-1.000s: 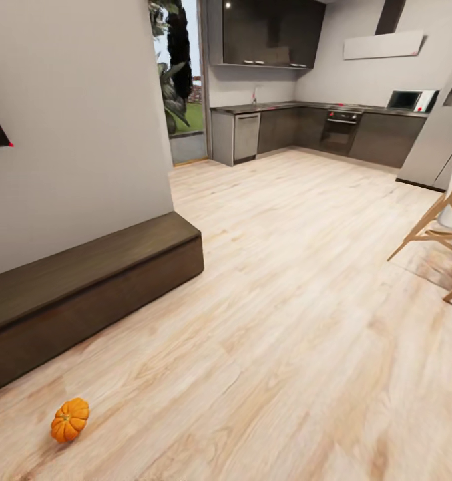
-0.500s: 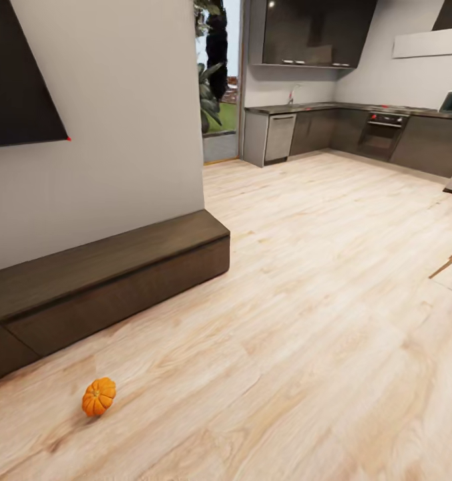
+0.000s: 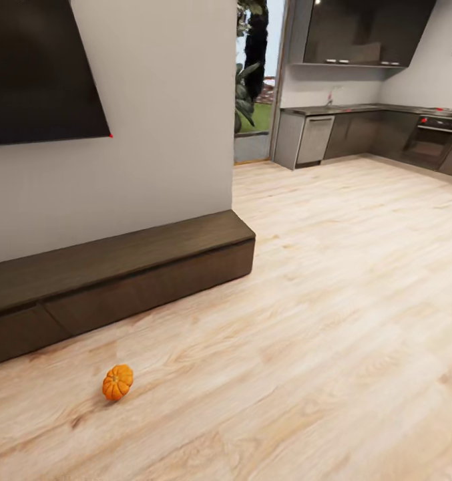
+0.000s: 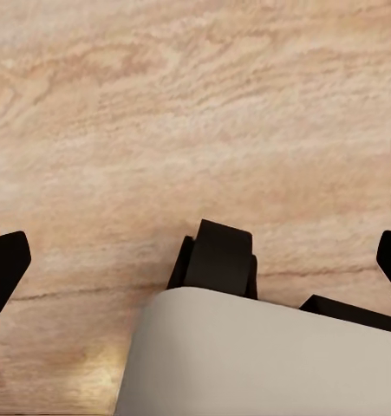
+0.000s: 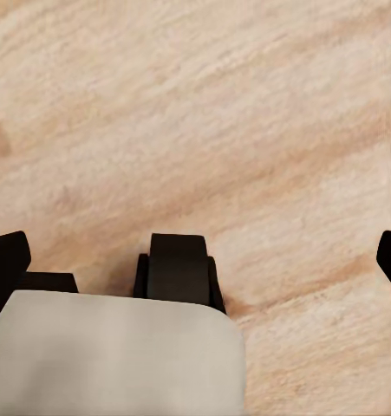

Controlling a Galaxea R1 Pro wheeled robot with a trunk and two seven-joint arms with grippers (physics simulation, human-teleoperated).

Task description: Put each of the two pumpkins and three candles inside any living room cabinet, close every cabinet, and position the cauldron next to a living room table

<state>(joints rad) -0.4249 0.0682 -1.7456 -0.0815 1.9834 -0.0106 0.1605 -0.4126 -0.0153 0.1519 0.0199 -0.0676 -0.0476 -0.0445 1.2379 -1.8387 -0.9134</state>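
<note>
Lying tipped, pumpkin [image 3: 117,382] beside cabinet [image 3: 119,277]

One small orange ribbed pumpkin [image 3: 117,382] lay tipped on the wood floor, just in front of the long dark-brown cabinet [image 3: 119,280], whose drawer fronts sat closed.

floor [image 3: 332,321]: pale wood planks
wall [image 3: 165,113]: plain grey
dark panel [image 3: 42,70]: mounted on the wall
kitchen units [image 3: 359,133]: grey, far back
oven [image 3: 436,137]: built in
doorway [image 3: 252,87]: greenery beyond
</note>
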